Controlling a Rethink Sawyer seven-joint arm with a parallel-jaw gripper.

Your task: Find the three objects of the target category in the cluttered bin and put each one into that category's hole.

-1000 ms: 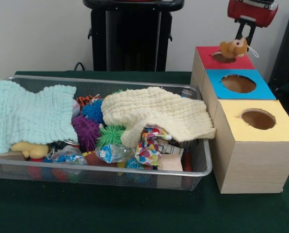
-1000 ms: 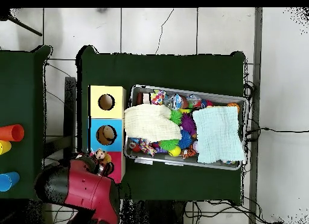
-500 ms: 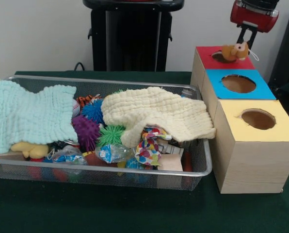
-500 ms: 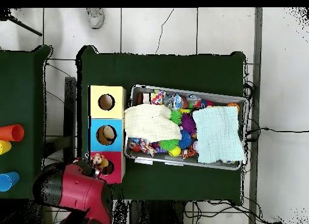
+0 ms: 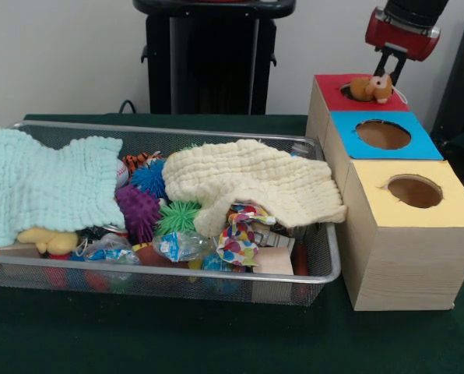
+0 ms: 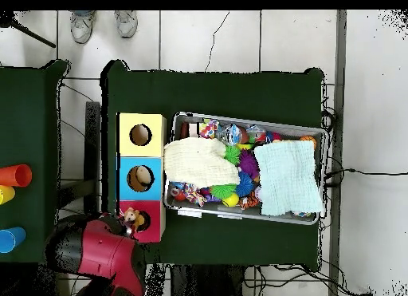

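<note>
Brown-orange plush point(image 5: 372, 87) now lies on the red box's hole point(image 5: 355, 92) at the tabletop's far right corner, lower than a second ago. End effector point(image 5: 391, 64) is still down at the plush, nearly shut; the plush is not fully inside yet.

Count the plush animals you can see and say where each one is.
3, possibly more hidden under the cloths. The brown-orange plush lies at the red-topped hole; the yellow plush and the striped plush poke out in the wire bin.
</note>
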